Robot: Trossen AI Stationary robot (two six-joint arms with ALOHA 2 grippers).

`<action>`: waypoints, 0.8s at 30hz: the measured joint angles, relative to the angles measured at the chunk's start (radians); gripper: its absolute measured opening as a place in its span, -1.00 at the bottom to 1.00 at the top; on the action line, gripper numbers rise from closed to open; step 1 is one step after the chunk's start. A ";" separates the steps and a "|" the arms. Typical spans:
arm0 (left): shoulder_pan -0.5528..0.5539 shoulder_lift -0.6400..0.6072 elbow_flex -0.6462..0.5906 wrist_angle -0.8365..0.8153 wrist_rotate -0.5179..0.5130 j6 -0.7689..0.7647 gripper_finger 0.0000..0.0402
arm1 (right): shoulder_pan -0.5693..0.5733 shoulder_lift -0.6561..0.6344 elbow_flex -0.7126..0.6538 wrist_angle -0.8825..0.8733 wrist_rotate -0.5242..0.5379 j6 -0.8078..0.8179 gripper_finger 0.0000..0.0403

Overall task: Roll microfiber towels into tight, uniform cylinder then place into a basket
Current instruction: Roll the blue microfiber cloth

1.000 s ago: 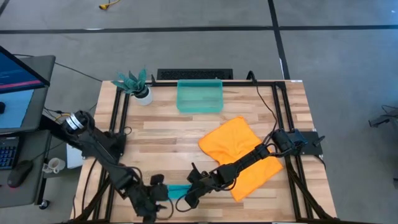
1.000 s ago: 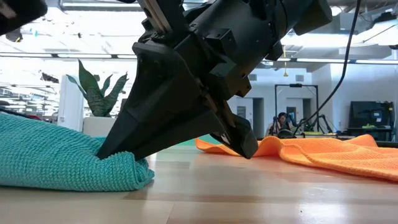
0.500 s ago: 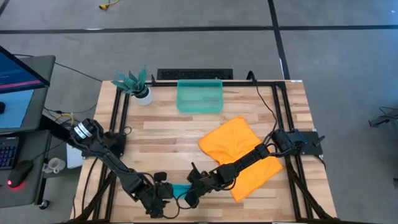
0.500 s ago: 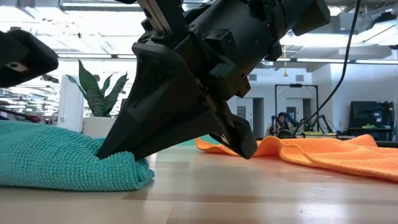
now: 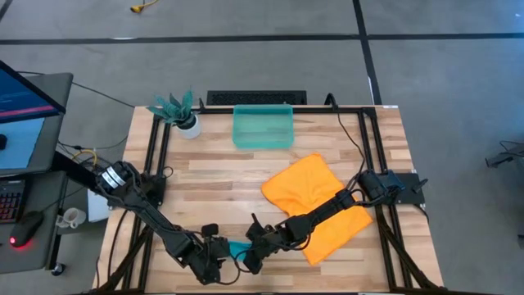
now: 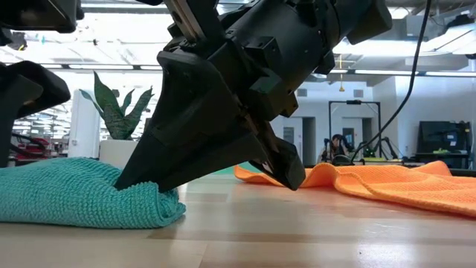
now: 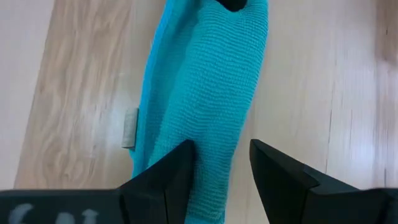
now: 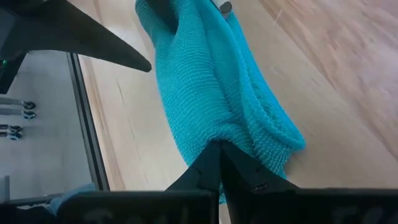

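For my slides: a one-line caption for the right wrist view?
Right gripper shut on the teal towel on the wooden table.

Robotics lab, framed wooden bench (image 5: 221, 176), monitor (image 5: 24, 90), concrete floor (image 5: 246, 57)

Right gripper (image 8: 219, 155) has its 2 dark fingers pressed together, pinching a fold of the teal-blue towel (image 8: 205, 81), which lies bunched in a long, loosely rolled shape on the wooden worktop (image 8: 329, 68). Another dark pointed finger (image 8: 81, 34) sits just beside the towel's far end.
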 joint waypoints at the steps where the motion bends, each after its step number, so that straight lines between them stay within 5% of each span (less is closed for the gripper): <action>1: 0.000 0.003 0.001 -0.010 0.000 -0.010 -0.23 | 0.000 0.000 0.000 0.000 0.000 0.000 -0.83; 9: 0.001 0.005 0.001 -0.074 0.001 -0.082 -0.23 | -0.001 0.000 0.000 0.006 -0.013 0.034 -0.73; 24: 0.003 0.004 -0.002 -0.059 0.030 -0.248 -0.23 | -0.060 -0.004 0.000 0.008 -0.197 -0.048 -0.50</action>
